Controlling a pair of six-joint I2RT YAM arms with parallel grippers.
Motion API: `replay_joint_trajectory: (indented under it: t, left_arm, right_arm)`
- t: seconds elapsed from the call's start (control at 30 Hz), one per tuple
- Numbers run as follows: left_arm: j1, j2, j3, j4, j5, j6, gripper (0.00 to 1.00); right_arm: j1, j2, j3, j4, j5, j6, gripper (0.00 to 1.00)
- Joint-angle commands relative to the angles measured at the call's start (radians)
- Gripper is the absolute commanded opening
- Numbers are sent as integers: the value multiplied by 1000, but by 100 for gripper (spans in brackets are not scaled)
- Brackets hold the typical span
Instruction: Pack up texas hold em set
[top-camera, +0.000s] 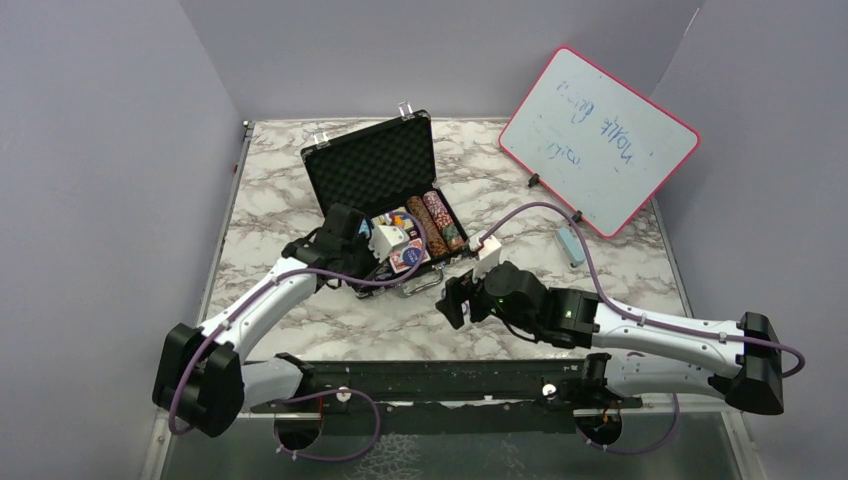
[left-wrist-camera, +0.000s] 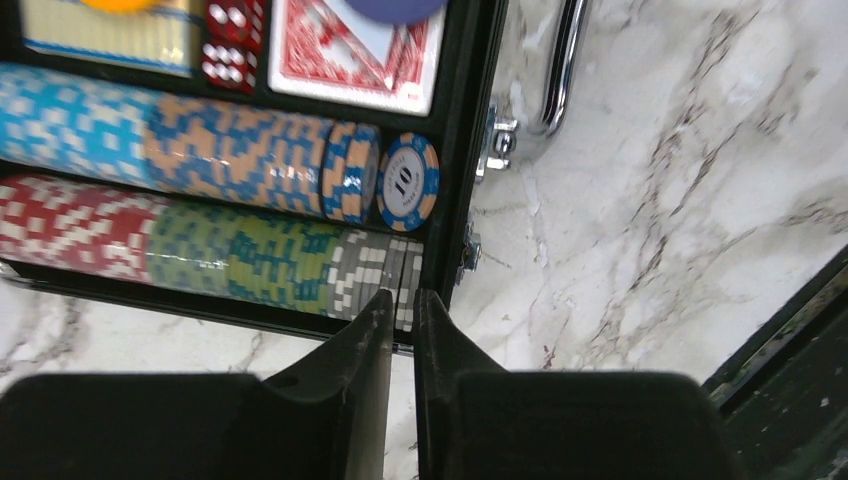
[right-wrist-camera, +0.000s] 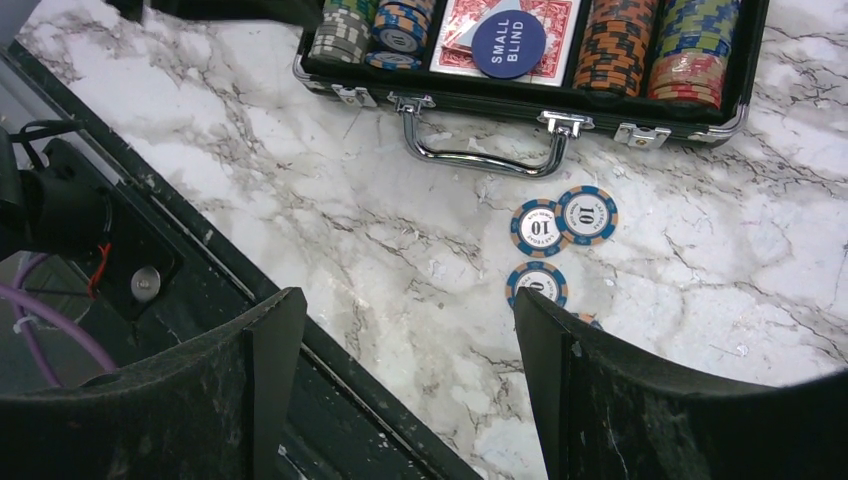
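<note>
Roughly mid-frame in the top view, the black briefcase (top-camera: 372, 170) lies open on the marble table (top-camera: 400, 330). Pink-framed whiteboard (top-camera: 598, 140) upper right, blue eraser block (top-camera: 570, 245) just below it. Left gripper (left-wrist-camera: 400, 315) over the case's corner by the grey chips (left-wrist-camera: 375, 270): jaws barely parted, holding nothing. Right gripper (right-wrist-camera: 410, 330) spread wide, empty, above three loose chips (right-wrist-camera: 562, 222) near the silver handle (right-wrist-camera: 485, 160). Another chip's edge sits half hidden behind its finger. Left arm masks the case's left part from above.
</note>
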Motion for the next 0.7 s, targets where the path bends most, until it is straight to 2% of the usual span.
replay_joint_trajectory:
  t: [0.0, 0.07, 0.2, 0.37, 0.43, 0.53, 0.67]
  left_arm:
    - [-1, -129, 99, 74, 77, -72, 26]
    - [-1, -160, 115, 112, 65, -120, 30]
    - [-1, -199, 104, 253, -85, -321, 37]
    - [-1, -220, 30, 379, -293, -625, 44]
    - [-1, -216, 17, 393, -320, -695, 45]
    - [-1, -207, 7, 424, -328, -781, 53]
    - [0, -180, 23, 431, -322, -818, 57]
  right_arm:
    - [0, 0, 8, -55, 41, 29, 79]
    - [0, 39, 30, -109, 77, 60, 78]
    - [-74, 167, 83, -243, 80, 123, 78]
    - [-275, 353, 134, -319, -98, 137, 78]
    - [-316, 409, 166, -315, -121, 109, 78]
    - [-327, 490, 228, -280, -136, 65, 78]
    - [-334, 619, 343, -269, -157, 43, 79]
